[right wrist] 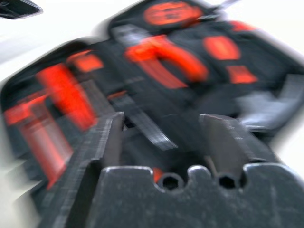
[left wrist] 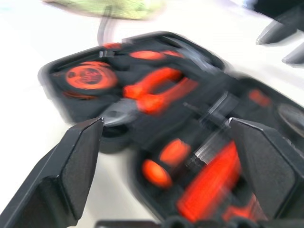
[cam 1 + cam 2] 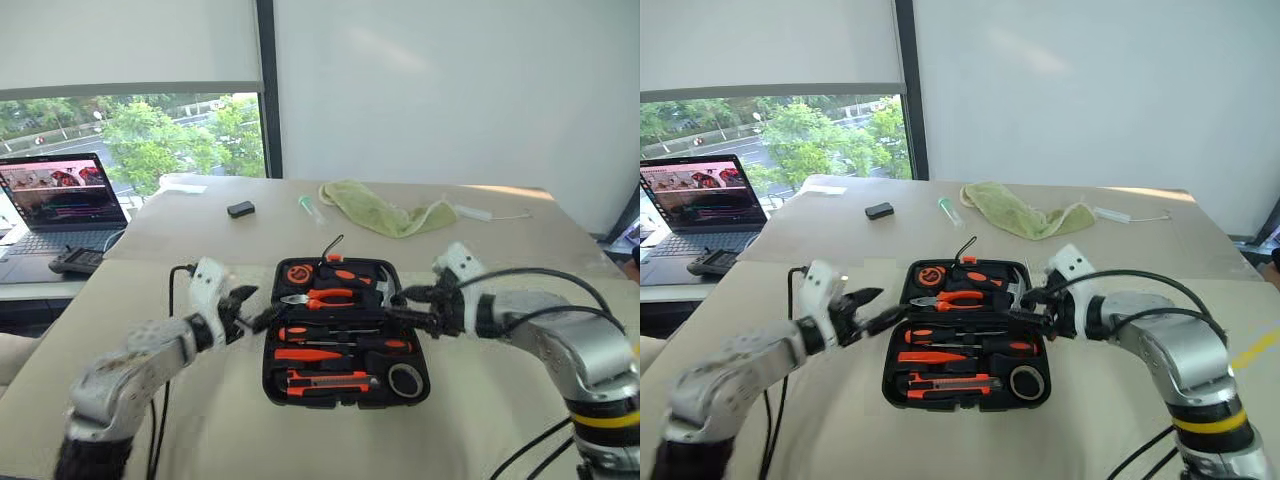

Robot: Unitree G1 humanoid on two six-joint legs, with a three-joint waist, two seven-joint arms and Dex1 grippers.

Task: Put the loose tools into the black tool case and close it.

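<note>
Left pincer (image 3: 248, 308): spread wide, empty, at the case's left edge. Tool case (image 3: 345, 385): open flat mid-tabletop (image 3: 480, 250), tools slotted in; likely rigid, fairly heavy, hinged; best taken by the outer rim. Right pincer (image 3: 398, 303): open, empty, at the right edge.

Black tool case (image 3: 345, 333) open flat on table, slots filled. Within case: two orange-black screwdrivers (image 3: 330, 331) mid rows, thin red tester (image 3: 335, 343) nearer than both, utility knife (image 3: 333, 381) near edge, tape roll (image 3: 405, 379) near-right corner.
</note>
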